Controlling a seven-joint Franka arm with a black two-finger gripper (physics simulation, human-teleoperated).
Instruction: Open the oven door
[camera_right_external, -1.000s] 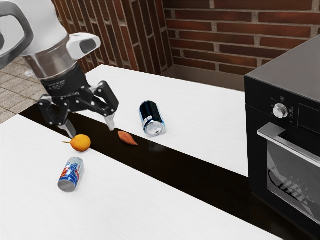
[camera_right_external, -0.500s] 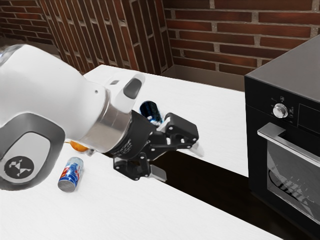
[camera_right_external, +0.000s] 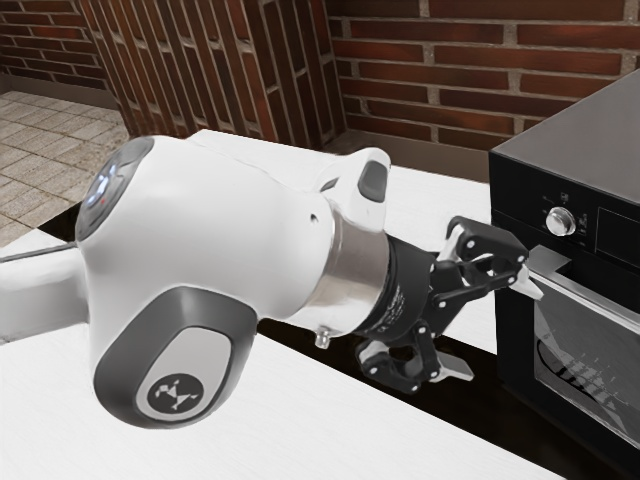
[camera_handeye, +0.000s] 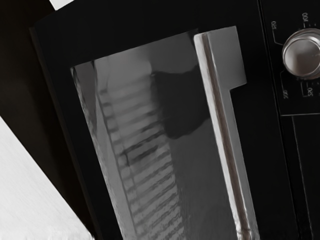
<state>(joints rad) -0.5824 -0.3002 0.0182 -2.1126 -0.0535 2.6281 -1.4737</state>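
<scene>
Red brick wall rises behind the oven, and paved floor lies well apart from the oven, at the exterior view's left. Beside the oven spreads a white table, with a dark strip running across it to the oven's base.

Since the earlier frame, the arm has travelled toward the oven, bringing the gripper from well apart over the strip to near the oven's front. My fingers are spread wide, as they were then. They are released, with nothing grasped between them. One fingertip overlaps the near end of the handle in the exterior view, but I cannot tell whether it touches; the other is lower, apart from the oven.

The oven door is shut, flush with the oven's front, its handle along the upper edge and the round knob above that. In the wrist view, the handle and the door's glass lie ahead of my hand, with a wire rack seen through the glass.
</scene>
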